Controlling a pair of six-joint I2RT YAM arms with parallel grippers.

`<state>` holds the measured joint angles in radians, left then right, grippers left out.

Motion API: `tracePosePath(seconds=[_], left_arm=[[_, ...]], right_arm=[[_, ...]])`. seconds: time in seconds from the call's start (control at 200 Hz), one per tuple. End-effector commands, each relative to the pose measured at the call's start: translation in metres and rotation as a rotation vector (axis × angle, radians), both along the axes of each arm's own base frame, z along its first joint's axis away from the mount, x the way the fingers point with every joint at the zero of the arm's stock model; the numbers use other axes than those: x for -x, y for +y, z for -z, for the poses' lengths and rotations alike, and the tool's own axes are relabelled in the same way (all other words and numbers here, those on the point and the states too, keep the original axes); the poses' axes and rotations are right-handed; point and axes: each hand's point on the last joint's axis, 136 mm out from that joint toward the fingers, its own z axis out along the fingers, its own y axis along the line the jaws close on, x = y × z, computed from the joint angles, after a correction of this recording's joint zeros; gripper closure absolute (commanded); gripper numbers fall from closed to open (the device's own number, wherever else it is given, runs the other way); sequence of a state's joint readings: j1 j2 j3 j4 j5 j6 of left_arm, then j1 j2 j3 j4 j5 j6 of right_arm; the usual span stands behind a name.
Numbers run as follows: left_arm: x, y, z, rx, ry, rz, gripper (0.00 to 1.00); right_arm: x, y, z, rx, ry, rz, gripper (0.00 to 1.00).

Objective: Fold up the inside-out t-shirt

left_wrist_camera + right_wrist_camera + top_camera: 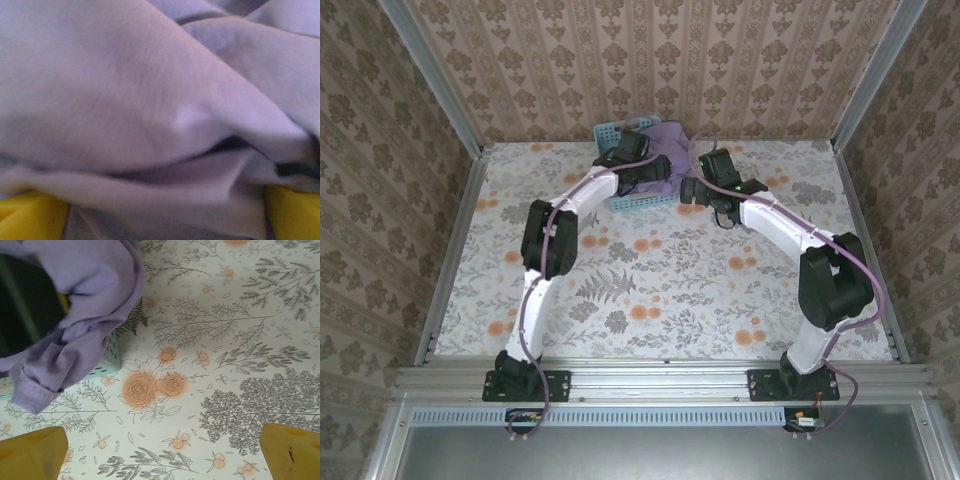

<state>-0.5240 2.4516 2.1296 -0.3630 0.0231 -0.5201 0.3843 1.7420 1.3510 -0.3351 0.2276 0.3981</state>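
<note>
Spilling from basket [610, 130], t-shirt [150, 100] bunched w/in spread L end effector [161, 219].

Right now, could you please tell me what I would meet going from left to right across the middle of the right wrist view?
The stitched hem of the inside-out t-shirt → the corner of the light-blue basket → the pair of printed orange roses → the large grey tree print.
</note>
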Motion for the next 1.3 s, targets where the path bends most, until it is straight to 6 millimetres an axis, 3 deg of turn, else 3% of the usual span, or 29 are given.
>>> tracePosePath(seconds=[0.0,0.04,0.11,0.225,0.255,0.27,0.485,0.745,0.86,0.88,1.025,1.17,1.295], left_arm=[[-0.005,0.004,0.026,-0.055,0.071,-0.011,0.02],[-0.009,0.006,0.035,-0.069,0.09,-0.019,0.07],[-0.017,0.014,0.047,-0.088,0.124,-0.044,0.25],[-0.025,0.043,0.055,-0.12,0.159,-0.11,0.66],[-0.023,0.046,0.056,-0.129,0.165,-0.114,0.71],[-0.029,0.063,0.056,-0.131,0.17,-0.142,0.73],[-0.021,0.15,0.05,-0.235,0.204,-0.254,1.0],[0.008,0.272,0.023,-0.325,0.213,-0.406,1.0],[0.013,0.326,0.014,-0.379,0.225,-0.458,1.0],[0.014,0.334,0.014,-0.383,0.229,-0.466,1.0],[0.01,0.39,0.009,-0.369,0.236,-0.54,1.0],[0.002,0.42,-0.009,-0.386,0.231,-0.57,1.0],[-0.003,0.408,-0.067,-0.403,0.124,-0.549,1.0]], right_arm=[[0.003,0.01,-0.017,-0.073,-0.042,-0.022,0.0],[0.005,0.01,-0.018,-0.078,-0.044,-0.023,0.0],[0.011,0.008,-0.02,-0.08,-0.049,-0.021,0.0],[0.02,0.002,-0.028,-0.072,-0.063,-0.022,0.0],[0.022,0.0,-0.03,-0.069,-0.069,-0.021,0.0],[0.024,0.0,-0.032,-0.069,-0.071,-0.024,0.0],[0.044,-0.013,-0.043,-0.054,-0.1,-0.015,0.0],[0.063,-0.021,-0.044,-0.057,-0.102,-0.006,0.0],[0.068,-0.022,-0.038,-0.056,-0.084,-0.008,0.0],[0.071,-0.023,-0.048,-0.066,-0.108,-0.009,0.0],[0.08,-0.029,-0.054,-0.058,-0.119,-0.008,0.0],[0.089,-0.037,-0.061,-0.038,-0.131,0.002,0.0],[0.095,-0.041,-0.065,-0.033,-0.138,0.009,0.0]])
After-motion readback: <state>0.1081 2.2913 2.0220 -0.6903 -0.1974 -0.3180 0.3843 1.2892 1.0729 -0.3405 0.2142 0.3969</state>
